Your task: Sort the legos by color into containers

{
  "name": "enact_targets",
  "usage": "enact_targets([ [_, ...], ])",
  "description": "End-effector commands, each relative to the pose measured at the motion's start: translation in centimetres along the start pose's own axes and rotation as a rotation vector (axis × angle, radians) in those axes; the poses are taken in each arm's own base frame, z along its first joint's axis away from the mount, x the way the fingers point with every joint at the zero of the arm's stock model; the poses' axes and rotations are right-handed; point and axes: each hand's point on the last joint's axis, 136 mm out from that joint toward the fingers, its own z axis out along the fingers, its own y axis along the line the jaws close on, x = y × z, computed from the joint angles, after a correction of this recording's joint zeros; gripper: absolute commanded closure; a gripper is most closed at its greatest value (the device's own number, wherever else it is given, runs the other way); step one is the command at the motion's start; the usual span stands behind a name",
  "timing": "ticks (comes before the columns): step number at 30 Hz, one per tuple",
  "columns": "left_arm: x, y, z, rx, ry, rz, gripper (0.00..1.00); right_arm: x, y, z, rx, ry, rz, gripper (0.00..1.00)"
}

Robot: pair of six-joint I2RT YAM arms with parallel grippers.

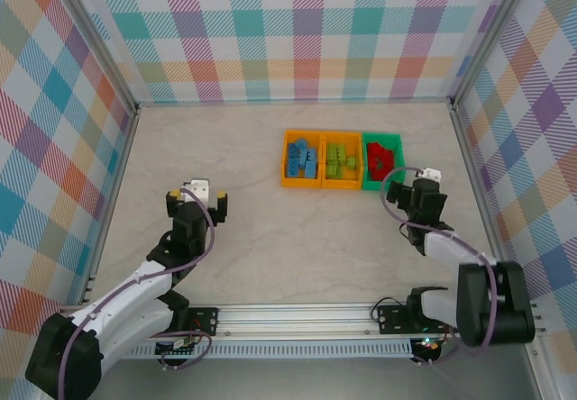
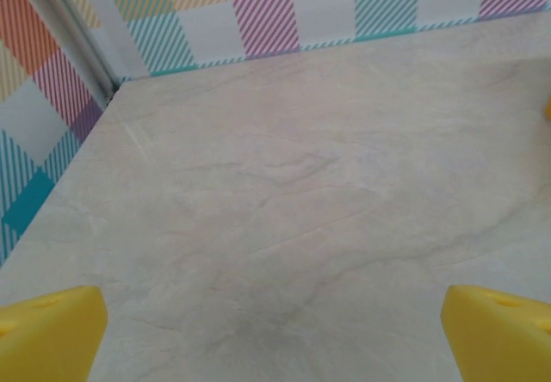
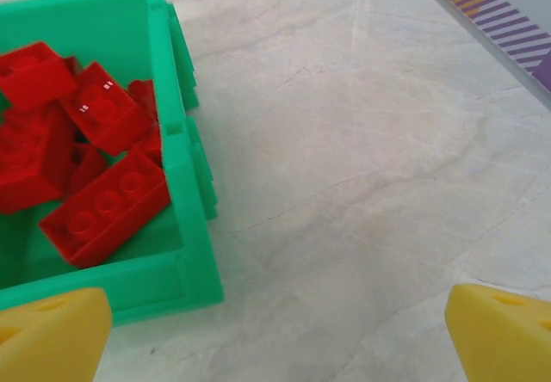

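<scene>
Starting at the near edge: the left hand (image 1: 196, 193) hangs over bare worktop (image 1: 288, 247), roughly 8 o'clock from the bins. Its fingers are spread wide with nothing between them (its wrist cam has only the marble-look surface between the two yellow tips). The right hand (image 1: 419, 186) is moving just beside the green bin (image 1: 383, 136), at about the bin's 5 o'clock, also spread and empty. In its own wrist view the bin's near corner sits toward 7 o'clock, with the red legos (image 3: 95, 167) piled inside.

Further back, the three containers sit touching in a row at around 1 o'clock of the worktop. The blue legos (image 1: 303, 159) are in the left orange bin (image 1: 285, 161), the lime green legos (image 1: 339, 161) are in the middle orange bin (image 1: 341, 185), and the red ones are in the green bin. Every brick I can spot is in a bin with its own colour, so my read is that the sorting is basically done and the job now is backing off cleanly.

How I'd do it: lift the right hand straight up first, then swing it toward 6 o'clock. It's close enough to that bin wall that a sideways drag could nudge the whole row. Fingers apart, go slow. The left hand has lots of room and can just fold home. A last scan from above for a stray brick hidden behind an arm wouldn't hurt.
</scene>
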Motion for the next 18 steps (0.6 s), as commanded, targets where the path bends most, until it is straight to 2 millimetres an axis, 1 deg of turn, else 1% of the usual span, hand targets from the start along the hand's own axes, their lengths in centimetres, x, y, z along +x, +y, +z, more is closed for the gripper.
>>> enact_targets([
  [1,-0.5,0.7,0.5,-0.008,-0.048,-0.014,0.0,-4.0,1.0,1.0,-0.04,-0.168,-0.006,0.0],
  [3,0.0,0.9,0.8,-0.008,-0.037,-0.018,0.0,-4.4,1.9,1.4,-0.091,-0.202,-0.022,0.01],
  [4,0.1,1.0,1.0,-0.005,-0.033,-0.024,0.0,-3.8,2.3,2.0,-0.115,-0.181,-0.029,0.0],
  [5,0.2,1.1,1.2,0.001,-0.03,-0.03,0.0,-3.7,2.6,2.6,-0.138,-0.191,-0.036,0.0],
  [6,0.3,1.2,1.4,0.005,-0.027,-0.039,0.0,-3.0,4.0,2.9,-0.215,-0.149,-0.078,0.0],
  [7,0.3,1.3,1.6,0.006,-0.025,-0.05,0.0,-2.7,5.2,3.1,-0.282,-0.146,-0.115,0.0],
  [8,0.4,1.4,1.8,0.008,-0.024,-0.06,0.0,-2.4,5.8,3.4,-0.313,-0.168,-0.129,0.0],
  [9,0.5,1.5,2.0,0.009,-0.021,-0.068,0.0,-1.9,5.5,3.3,-0.304,-0.142,-0.126,0.0],
  [10,0.6,1.5,2.2,0.009,-0.018,-0.078,0.0,-2.2,5.1,3.3,-0.285,-0.153,-0.11,0.0],
  [12,1.0,1.7,2.7,0.007,-0.008,-0.094,0.0,-2.2,4.2,3.5,-0.234,-0.145,-0.083,0.0],
  [14,1.5,1.9,3.4,0.003,0.006,-0.111,0.0,-2.2,3.8,3.5,-0.201,-0.153,-0.076,0.0],
  [18,2.6,2.2,5.6,0.005,0.036,-0.171,0.0,-2.4,3.7,3.5,-0.192,-0.158,-0.073,0.0],
])
